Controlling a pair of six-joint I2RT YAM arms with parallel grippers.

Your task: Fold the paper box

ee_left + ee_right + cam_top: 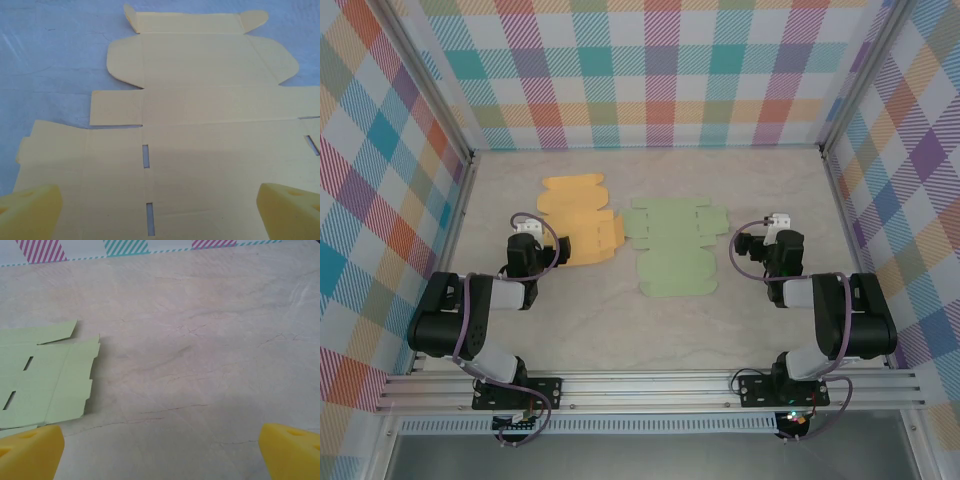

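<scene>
Your left gripper [160, 212] stands wide open, holding nothing, over the orange box blank [200, 125], which lies flat and unfolded. Your right gripper [160, 455], equally wide and unladen, hangs over the table [200, 340] beside the flat green blank [45, 375].

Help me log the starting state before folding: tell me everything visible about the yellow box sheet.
The yellow box sheet is a thin, matte card blank, die-cut and unfolded, with scored crease lines, narrow slots, and rounded flaps at its far end; one small far tab curls up slightly. It lies flat on the table, just left of the green sheet. The left gripper hangs open over its near edge; contact cannot be told.
</scene>
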